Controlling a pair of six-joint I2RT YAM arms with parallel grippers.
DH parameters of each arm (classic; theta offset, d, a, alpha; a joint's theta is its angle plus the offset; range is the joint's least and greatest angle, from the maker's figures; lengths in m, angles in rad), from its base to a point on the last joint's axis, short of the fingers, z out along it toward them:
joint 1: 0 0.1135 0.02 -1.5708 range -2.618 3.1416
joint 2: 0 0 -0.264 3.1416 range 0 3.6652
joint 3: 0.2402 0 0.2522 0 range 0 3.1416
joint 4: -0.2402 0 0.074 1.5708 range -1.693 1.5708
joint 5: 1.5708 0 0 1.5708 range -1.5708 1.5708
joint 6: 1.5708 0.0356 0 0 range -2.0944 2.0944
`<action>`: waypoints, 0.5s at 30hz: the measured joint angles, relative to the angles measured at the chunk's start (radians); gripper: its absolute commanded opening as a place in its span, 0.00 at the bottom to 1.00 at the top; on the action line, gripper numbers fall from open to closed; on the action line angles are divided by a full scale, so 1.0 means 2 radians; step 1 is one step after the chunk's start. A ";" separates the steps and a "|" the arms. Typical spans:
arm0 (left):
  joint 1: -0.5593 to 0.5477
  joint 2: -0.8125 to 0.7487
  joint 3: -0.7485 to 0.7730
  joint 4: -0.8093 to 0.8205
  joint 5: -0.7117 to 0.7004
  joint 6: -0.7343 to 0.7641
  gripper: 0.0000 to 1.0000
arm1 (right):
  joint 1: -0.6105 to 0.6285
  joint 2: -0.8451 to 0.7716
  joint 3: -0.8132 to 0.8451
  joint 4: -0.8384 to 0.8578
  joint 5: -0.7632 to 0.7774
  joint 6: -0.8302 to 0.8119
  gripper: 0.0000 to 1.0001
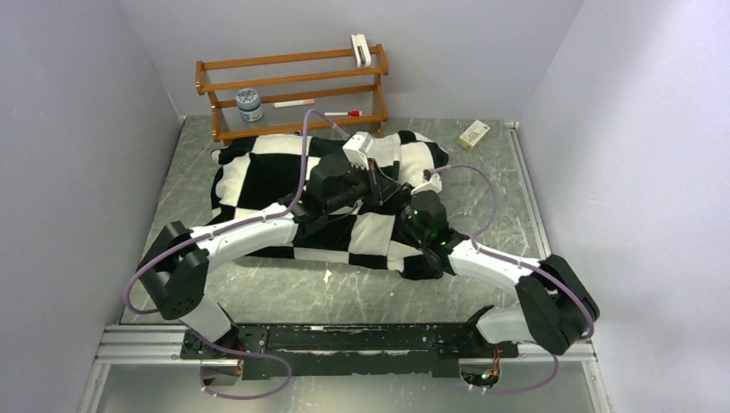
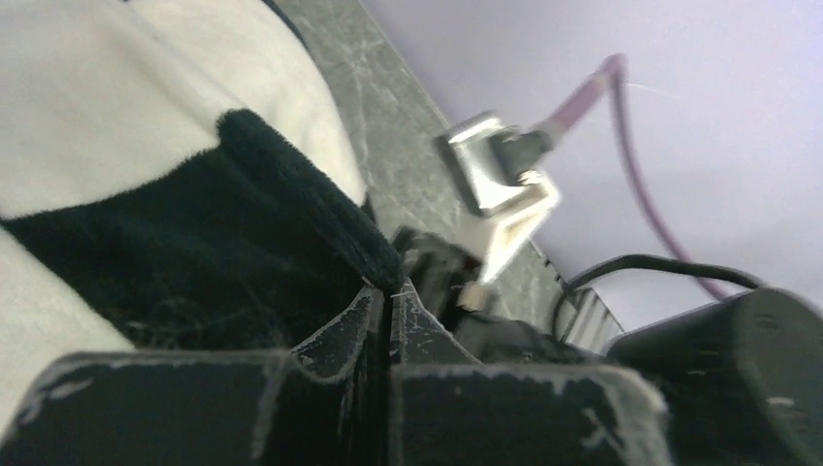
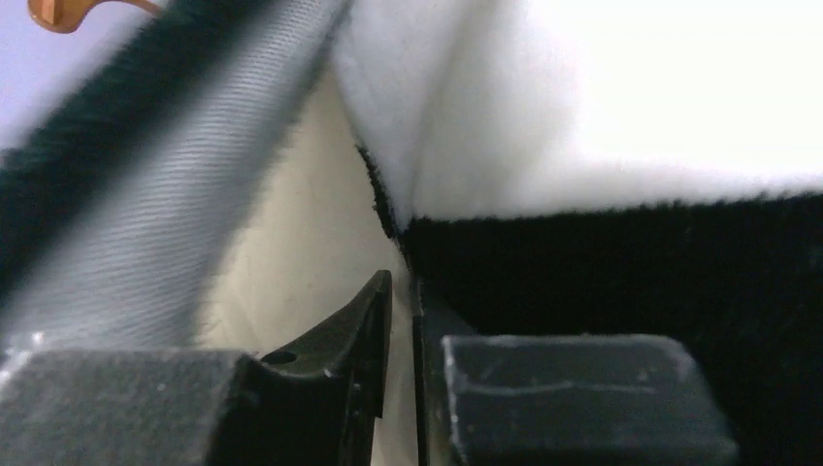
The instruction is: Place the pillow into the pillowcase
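**A:** Where does the black-and-white checkered plush pillowcase [image 1: 258, 172] lie?

**B:** In a plump heap across the middle of the grey marbled bench [image 1: 258, 292], in front of the brown wooden rack [image 1: 293, 86] at the back wall. Both arms reach over it, and their wrists come close together above its right half.

**A:** And the left hand [image 2: 388, 301]?

**B:** Its two fingers are pressed together, with only a dark hairline between them. A black plush fold of the pillowcase comes right up to the fingertips and touches them. I cannot tell whether any cloth is nipped between them. Just beyond sits the right arm's white wrist camera [image 2: 500, 189] with its purple cable [image 2: 631, 165].

**A:** The right hand [image 3: 400, 320]?

**B:** Narrow. There is a thin slit between the fingers, and pale cloth shows through it. The hand is at the edge of the pillowcase, with black plush to its right, white plush above, and a grey ribbed cloth on the left. The line where black meets white runs down to the slit.

**A:** And the plain white pillow?

**B:** From above I cannot pick it out from the cover. The pale smooth cloth beyond the right hand's fingers may be the pillow, but I cannot say.
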State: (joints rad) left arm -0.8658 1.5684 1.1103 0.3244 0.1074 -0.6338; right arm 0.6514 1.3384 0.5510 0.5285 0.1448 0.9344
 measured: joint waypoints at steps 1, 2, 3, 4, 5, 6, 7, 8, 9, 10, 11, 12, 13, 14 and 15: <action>0.000 0.006 0.001 -0.001 -0.003 0.004 0.05 | -0.005 -0.010 0.002 -0.013 -0.002 -0.008 0.24; 0.000 0.010 0.001 -0.001 -0.008 0.007 0.05 | -0.006 -0.022 0.004 -0.026 -0.005 -0.014 0.26; -0.001 0.011 0.001 -0.002 -0.009 0.009 0.05 | -0.014 -0.034 0.006 -0.048 -0.008 -0.021 0.28; -0.002 0.011 0.003 -0.004 -0.013 0.013 0.05 | -0.020 -0.046 0.010 -0.068 -0.011 -0.031 0.31; -0.002 0.011 0.005 -0.005 -0.019 0.016 0.05 | -0.026 -0.062 0.018 -0.097 -0.015 -0.042 0.34; -0.002 0.011 0.007 -0.008 -0.023 0.020 0.05 | -0.029 -0.076 0.027 -0.120 -0.019 -0.053 0.36; -0.002 0.011 0.009 -0.010 -0.029 0.023 0.05 | -0.032 -0.085 0.037 -0.139 -0.023 -0.063 0.38; -0.002 0.011 0.011 -0.011 -0.035 0.025 0.05 | -0.038 -0.095 0.051 -0.166 -0.027 -0.074 0.39; -0.002 0.011 0.014 -0.011 -0.041 0.027 0.05 | -0.045 -0.102 0.063 -0.186 -0.035 -0.082 0.39; -0.001 0.011 0.016 -0.011 -0.045 0.030 0.05 | -0.056 -0.107 0.078 -0.207 -0.044 -0.092 0.39; -0.001 0.012 0.019 -0.011 -0.050 0.032 0.05 | -0.068 -0.112 0.088 -0.223 -0.053 -0.099 0.38; -0.001 0.013 0.021 -0.012 -0.051 0.033 0.05 | -0.081 -0.117 0.095 -0.234 -0.060 -0.104 0.33; -0.001 0.015 0.022 -0.014 -0.052 0.035 0.05 | -0.095 -0.121 0.101 -0.242 -0.069 -0.107 0.27; -0.002 0.017 0.022 -0.015 -0.052 0.035 0.05 | -0.110 -0.126 0.106 -0.249 -0.077 -0.111 0.21; -0.002 0.018 0.022 -0.017 -0.052 0.036 0.05 | -0.120 -0.130 0.108 -0.251 -0.081 -0.114 0.17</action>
State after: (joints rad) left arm -0.8700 1.6043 1.1549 0.2909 0.0036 -0.5610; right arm 0.4110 1.0794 0.7677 0.0257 -0.0181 0.7071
